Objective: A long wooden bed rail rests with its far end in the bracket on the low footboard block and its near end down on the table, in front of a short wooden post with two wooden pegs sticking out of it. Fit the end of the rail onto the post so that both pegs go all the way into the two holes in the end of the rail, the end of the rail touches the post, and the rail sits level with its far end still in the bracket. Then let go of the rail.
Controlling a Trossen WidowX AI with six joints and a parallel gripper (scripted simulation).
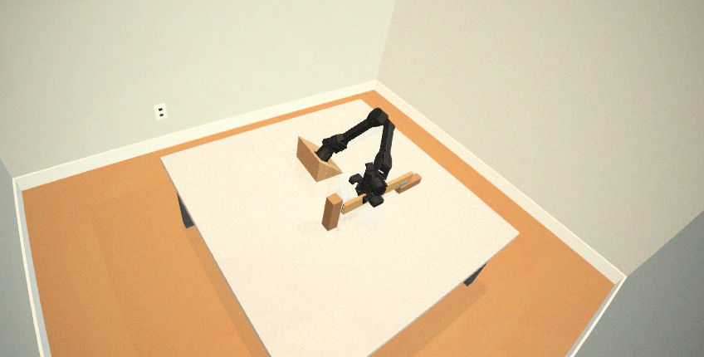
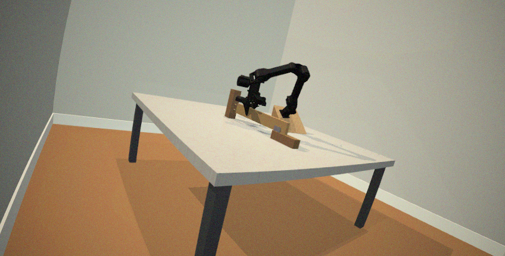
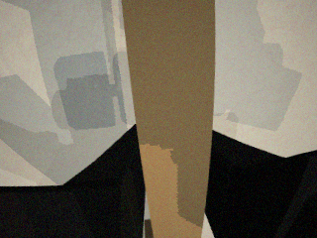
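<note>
The claw (image 1: pixel 368 190) pinches the rail (image 1: pixel 383 189) near its post-side end, and the rail's long axis runs straight from the footboard block (image 1: pixel 408 183) toward the post (image 1: pixel 331 211), its end just beside the post above the bench (image 1: pixel 276 254).

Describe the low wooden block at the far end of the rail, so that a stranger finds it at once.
Start at the white table and follow the long rail, which the black claw grips, away from the upright post. At its other end lies the low block, flat on the table, darker and shorter than the rail.
</note>
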